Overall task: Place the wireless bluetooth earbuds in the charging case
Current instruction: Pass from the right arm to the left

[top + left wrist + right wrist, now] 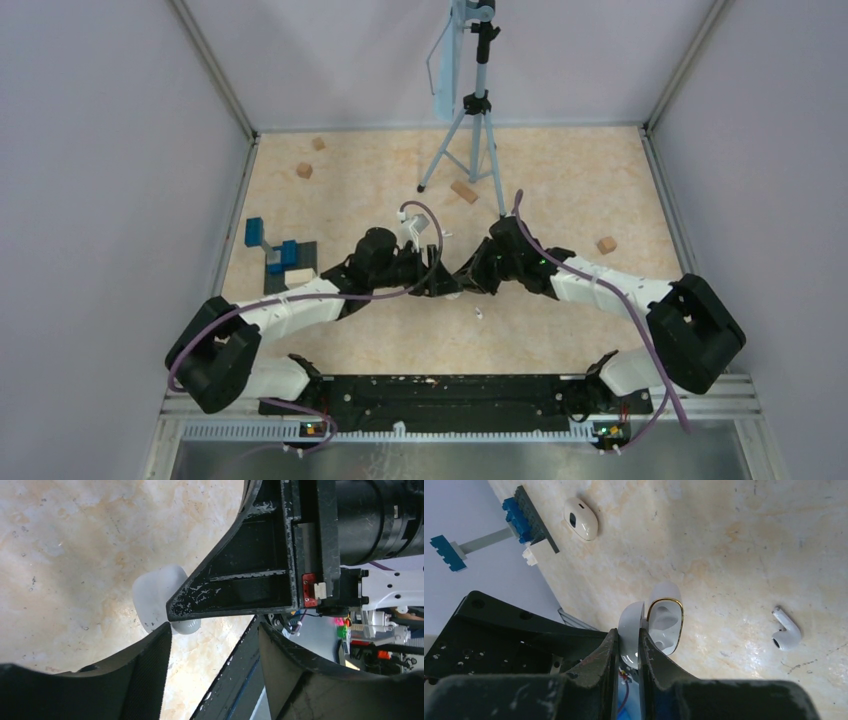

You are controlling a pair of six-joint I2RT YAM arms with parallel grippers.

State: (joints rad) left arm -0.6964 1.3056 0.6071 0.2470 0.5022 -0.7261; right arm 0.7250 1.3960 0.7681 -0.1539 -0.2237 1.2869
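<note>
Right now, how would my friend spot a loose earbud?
Find the right tool in the middle, pinching the open white case. Just nearer the arm bases lies one earbud: a tiny white stemmed sliver, far smaller than the case.

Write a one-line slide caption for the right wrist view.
Right gripper grips the open charging case; two earbuds lie nearby.

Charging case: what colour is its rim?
Gold, on a white charging case; best in right wrist view.

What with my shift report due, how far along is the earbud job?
Done: the charging case is open. In hand: the right gripper pinches its lid; the left gripper is open nearby. Left: two earbuds lie on the table, and I see none in the case.
</note>
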